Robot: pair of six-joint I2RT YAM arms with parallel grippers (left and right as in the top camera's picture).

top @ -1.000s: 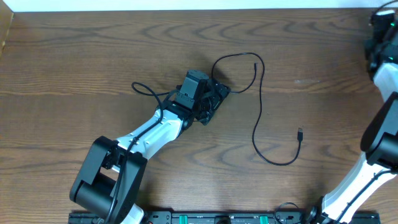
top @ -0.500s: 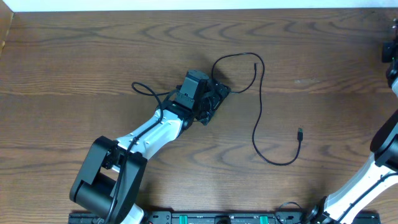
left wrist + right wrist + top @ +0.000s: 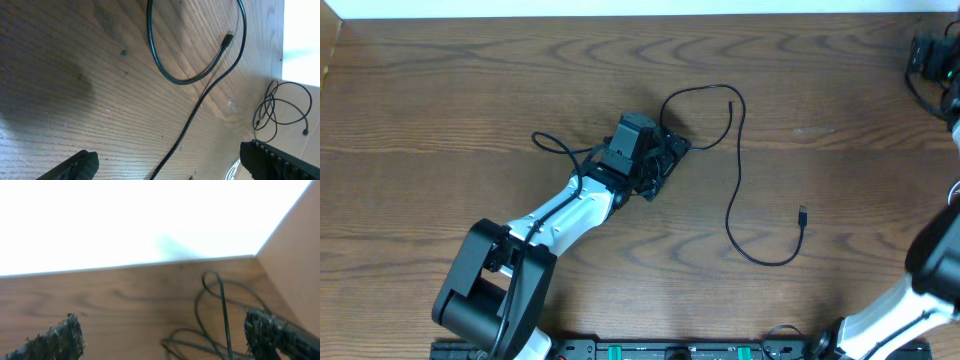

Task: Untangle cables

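Observation:
A thin black cable (image 3: 737, 170) lies on the wooden table (image 3: 440, 90). It runs from a free end just right of my left gripper (image 3: 658, 160), under that gripper, loops up and curls down to a plug end (image 3: 803, 214). In the left wrist view my left gripper (image 3: 177, 167) is open, and this cable (image 3: 192, 117) passes along the table between its fingers (image 3: 75, 167). My right gripper (image 3: 925, 55) is at the far right corner. In the right wrist view it (image 3: 165, 337) is open above a loose bundle of black cable loops (image 3: 222, 310), holding nothing.
The same bundle of cables (image 3: 280, 107) shows far off in the left wrist view, by the table's corner. A raised wooden side wall (image 3: 295, 255) and a white back edge (image 3: 620, 8) border the table. The right arm (image 3: 930, 240) stands along the right side.
My right gripper swung out toward the right edge and came back to the far right corner. The left arm and the cable on the table have not moved.

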